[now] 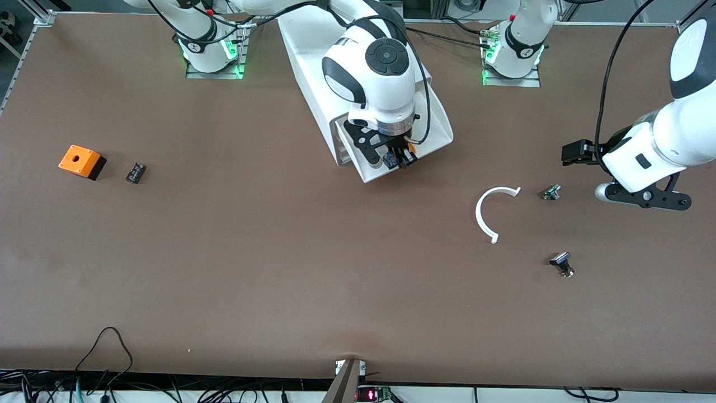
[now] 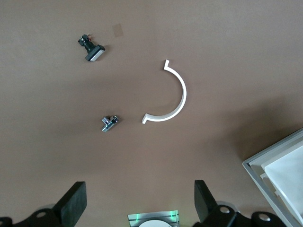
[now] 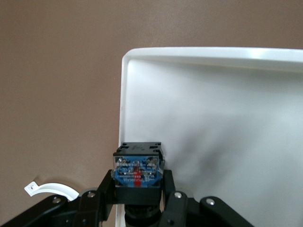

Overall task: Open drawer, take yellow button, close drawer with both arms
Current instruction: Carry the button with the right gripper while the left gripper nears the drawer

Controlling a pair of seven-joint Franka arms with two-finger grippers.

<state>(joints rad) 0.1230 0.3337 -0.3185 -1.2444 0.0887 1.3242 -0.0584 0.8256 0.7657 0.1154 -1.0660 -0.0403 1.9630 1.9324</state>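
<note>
Brown bench [image 1: 279, 268], upper centre of the front frame: white cabinet [image 1: 305, 50] lying between the two arm bases, its top drawer [image 1: 439, 131] pulled out toward the front camera.

Right gripper [image 1: 400, 159], reaching from the base at upper left of the front frame: positioned at the pulled-out drawer's front edge, jaws clamped on the button [image 3: 138, 170]. In the right wrist view the button's black body with blue and red bits sat between the fingers [image 3: 106, 189], against the drawer's white rim [image 3: 124, 118]. An orange bit showed beside the gripper in the front frame.

Left gripper [image 2: 139, 201], at the right edge of the front frame: hung over bare bench toward the left arm's end, jaws wide apart, nothing between them. This arm waited.

White C-shaped strip [image 1: 489, 212]: lay flat, right of centre in the front frame, nearer the front camera than the drawer.

Small metal part [image 1: 551, 193]: just beside the strip, toward the left arm's end.

Small black part with a pale cap [image 1: 562, 263]: lower right of the front frame, nearer the front camera than the metal part.

Orange box with a hole [image 1: 81, 161]: left side of the front frame, toward the right arm's end.

Small black block [image 1: 135, 172]: near the orange box, apart from it.
</note>
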